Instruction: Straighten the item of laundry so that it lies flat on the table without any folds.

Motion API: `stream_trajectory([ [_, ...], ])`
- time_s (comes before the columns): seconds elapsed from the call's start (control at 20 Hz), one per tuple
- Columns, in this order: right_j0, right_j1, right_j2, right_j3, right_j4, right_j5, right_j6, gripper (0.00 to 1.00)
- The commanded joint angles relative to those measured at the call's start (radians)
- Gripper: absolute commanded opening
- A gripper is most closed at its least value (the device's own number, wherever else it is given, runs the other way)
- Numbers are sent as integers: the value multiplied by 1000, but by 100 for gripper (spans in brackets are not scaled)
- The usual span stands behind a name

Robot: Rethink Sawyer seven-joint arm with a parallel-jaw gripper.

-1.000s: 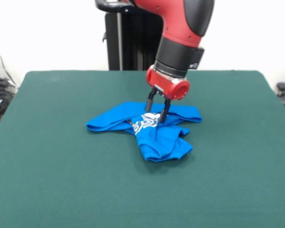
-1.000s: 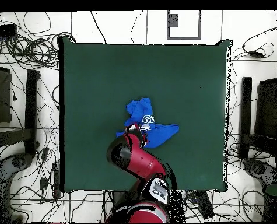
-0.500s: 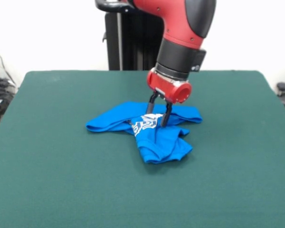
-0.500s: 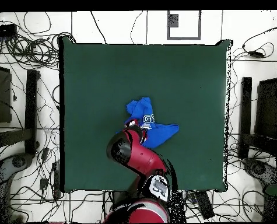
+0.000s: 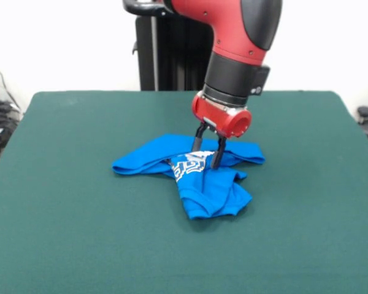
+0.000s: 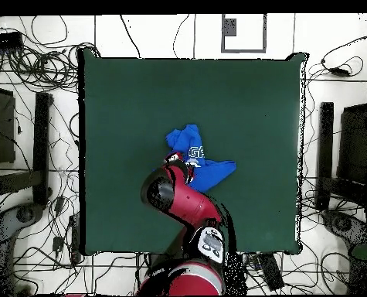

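One item of laundry [image 5: 202, 177] lies on one table [image 5: 80, 233], and one arm reaches down to it; the blue garment sits near the middle of the green top, crumpled and folded over itself, with a long band stretched left to right at its far side and a bunched flap pointing toward the near edge; white lettering shows on a fold just under the gripper [image 5: 208, 160]. In the front view nothing else rests on the felt; the overhead view shows the floor around the table strewn with cables [image 6: 32, 46], with dark stands [image 6: 42, 147] to either side. In that overhead view the arm's red and black body covers part of the cloth [image 6: 198, 161], so the near portion beneath it cannot be seen. The arm comes down from the far side, its wrist tilted slightly; the two dark fingers [image 5: 217, 152] stand wide apart, at a raised fold of the blue fabric at the lettering.
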State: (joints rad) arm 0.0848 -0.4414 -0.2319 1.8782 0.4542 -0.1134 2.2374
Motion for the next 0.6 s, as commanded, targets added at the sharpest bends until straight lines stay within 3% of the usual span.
stream_trajectory([
  [0.05, 23, 54, 116, -100, -8, 87, 94, 100],
  [0.6, 36, 51, 97, -102, -5, 111, 100, 100],
])
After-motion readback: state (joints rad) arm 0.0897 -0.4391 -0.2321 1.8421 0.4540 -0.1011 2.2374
